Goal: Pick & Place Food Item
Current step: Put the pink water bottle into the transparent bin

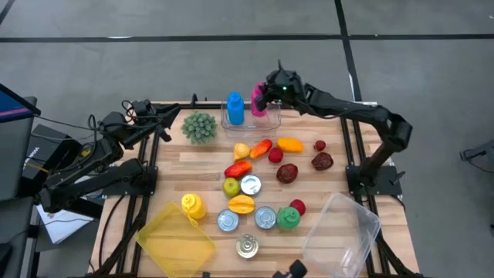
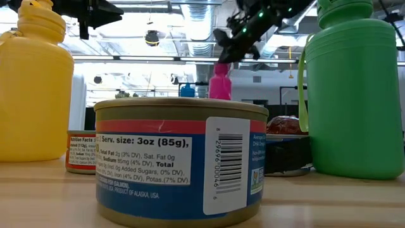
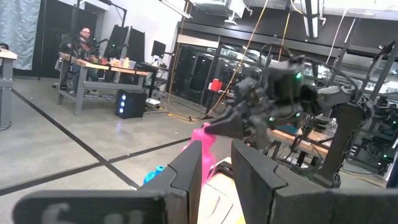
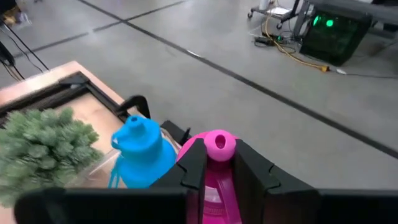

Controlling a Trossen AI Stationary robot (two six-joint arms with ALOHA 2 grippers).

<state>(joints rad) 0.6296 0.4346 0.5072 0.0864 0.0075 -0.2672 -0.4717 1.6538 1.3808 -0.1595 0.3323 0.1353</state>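
The pink bottle [image 4: 216, 163] is held up straight above a clear tray [image 1: 272, 120] at the far edge of the worktop [image 1: 340, 179], at about 12 o'clock in the high view. Its long side runs up and down. The right pincer [image 4: 217, 163] is right on it: the two dark fingers sit one on each side of the bottle's neck, pressed close, so this pincer is gripping the pink bottle. The cap pokes up between the fingers.

A blue bottle [image 1: 235, 108] stands just beside the pink one, at its 9 o'clock in the high view, in the tray. A green bushy plant [image 1: 199, 127] sits farther toward 9 o'clock.

The left pincer [image 3: 216, 180] waits near the far left corner of the worktop, at about 10 o'clock. Its fingers are nearly together and hold nothing. The right arm is much nearer, so I think carrying the bottle is its job
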